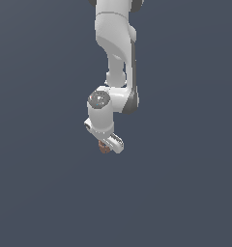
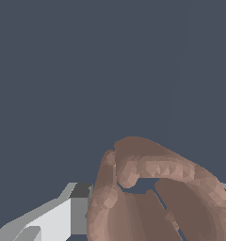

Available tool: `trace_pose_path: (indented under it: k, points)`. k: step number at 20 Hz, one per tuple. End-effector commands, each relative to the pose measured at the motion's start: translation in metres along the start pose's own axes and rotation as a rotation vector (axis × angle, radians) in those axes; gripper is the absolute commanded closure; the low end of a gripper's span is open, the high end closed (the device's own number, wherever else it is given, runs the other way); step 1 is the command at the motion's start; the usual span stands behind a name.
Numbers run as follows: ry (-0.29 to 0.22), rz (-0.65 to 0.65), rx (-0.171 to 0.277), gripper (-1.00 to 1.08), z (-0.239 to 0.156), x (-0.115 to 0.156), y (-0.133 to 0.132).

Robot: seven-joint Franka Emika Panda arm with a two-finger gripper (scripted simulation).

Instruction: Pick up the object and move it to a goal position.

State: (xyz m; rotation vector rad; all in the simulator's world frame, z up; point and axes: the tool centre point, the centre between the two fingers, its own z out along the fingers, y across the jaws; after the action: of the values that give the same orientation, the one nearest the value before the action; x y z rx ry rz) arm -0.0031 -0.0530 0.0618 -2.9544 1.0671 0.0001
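Closest to my wrist camera is the object (image 2: 152,197), a reddish-brown, lumpy, ridged piece that fills much of that picture. I can see a dark hollow in it and slits between its ridges. It sits right against the end effector (image 2: 148,207): a grey-and-white finger (image 2: 58,214) shows on one side of it and a sliver of a second grey part peeks out on the far side, so the object lies between the two fingers. I read the end effector as pinching the object, with the fingers drawn in against its sides.

In the exterior view I see the white arm (image 1: 117,43) hanging down from the upper edge of the picture, with its wrist bent and the end effector (image 1: 108,144) at its lowest point. There, the object (image 1: 104,148) shows only as a small reddish-brown spot directly under the white hand, mostly hidden by it. It is much narrower than the hand.

Behind everything is plain dark blue-grey, with no edge or surface mark that I can make out, so I cannot tell whether the object touches anything beneath the end effector.
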Motion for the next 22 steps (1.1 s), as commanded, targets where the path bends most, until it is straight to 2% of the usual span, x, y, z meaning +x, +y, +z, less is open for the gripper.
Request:
trace_pose_path:
  k: [1,9,22]
  points:
    - [0.001,-0.001,0.001,1.08,-0.011,-0.003,-0.003]
    - [0.001,0.000,0.001,1.08,-0.071,-0.022,-0.019]
    - [0.002,0.002,-0.002,1.08,-0.220,-0.065,-0.057]
